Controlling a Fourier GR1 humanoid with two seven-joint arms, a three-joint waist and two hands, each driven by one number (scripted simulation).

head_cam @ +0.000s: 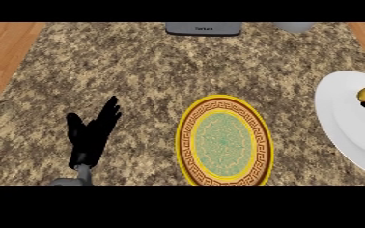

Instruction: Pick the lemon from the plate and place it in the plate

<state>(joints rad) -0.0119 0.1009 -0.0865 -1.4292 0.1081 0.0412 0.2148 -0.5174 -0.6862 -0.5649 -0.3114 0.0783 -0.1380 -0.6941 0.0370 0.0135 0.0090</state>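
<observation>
Lemon point(361, 95) sits at white plate's point(335, 111) edge; left hand point(91, 131) rests spread; set lemon down with right hand, then let go and withdraw.

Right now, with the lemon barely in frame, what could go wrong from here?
1. The lemon sits on the white plate at the view's right edge, mostly cut off, so a grasp there may be poorly seen.
2. Only a bit of the right hand shows, at the lemon; the left hand is visible, open, far across the patterned plate, so reaching with it would likely cross that plate.
</observation>
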